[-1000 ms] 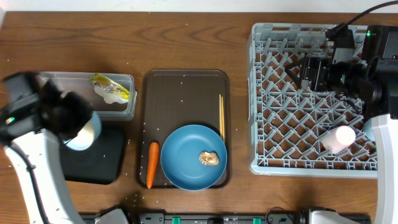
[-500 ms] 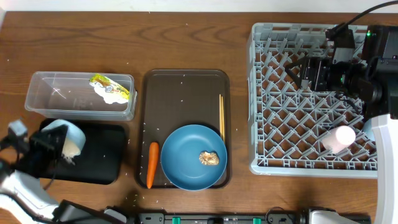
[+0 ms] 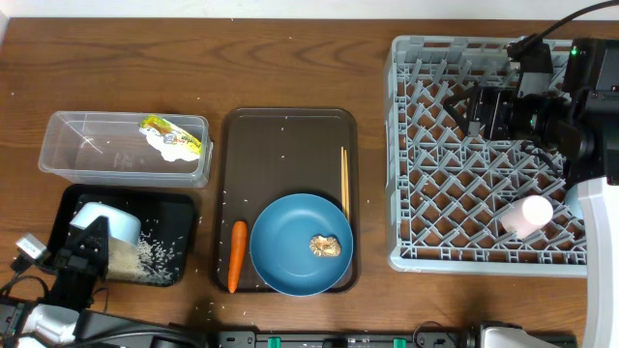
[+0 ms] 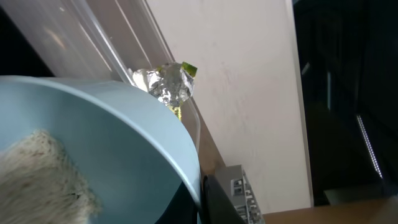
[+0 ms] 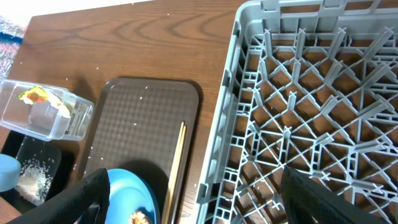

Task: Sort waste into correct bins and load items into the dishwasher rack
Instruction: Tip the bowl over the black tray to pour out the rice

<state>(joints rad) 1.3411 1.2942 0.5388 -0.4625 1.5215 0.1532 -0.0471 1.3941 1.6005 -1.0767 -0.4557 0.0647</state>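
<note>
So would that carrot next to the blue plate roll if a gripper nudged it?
Probably: the carrot looks round and tapered, so it might roll in a curve. It lies straight, so probably stiff; the rim of the brown tray may stop it.

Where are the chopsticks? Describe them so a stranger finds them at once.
Find the brown serving tray, centre of the overhead view. Along its right edge, by the round blue plate, lie the chopsticks. They are thin, straight, pale wood; the carrot opposite is thick and orange.

Robot test bench; cabled arms, wooden table [image 3: 290, 68]
</note>
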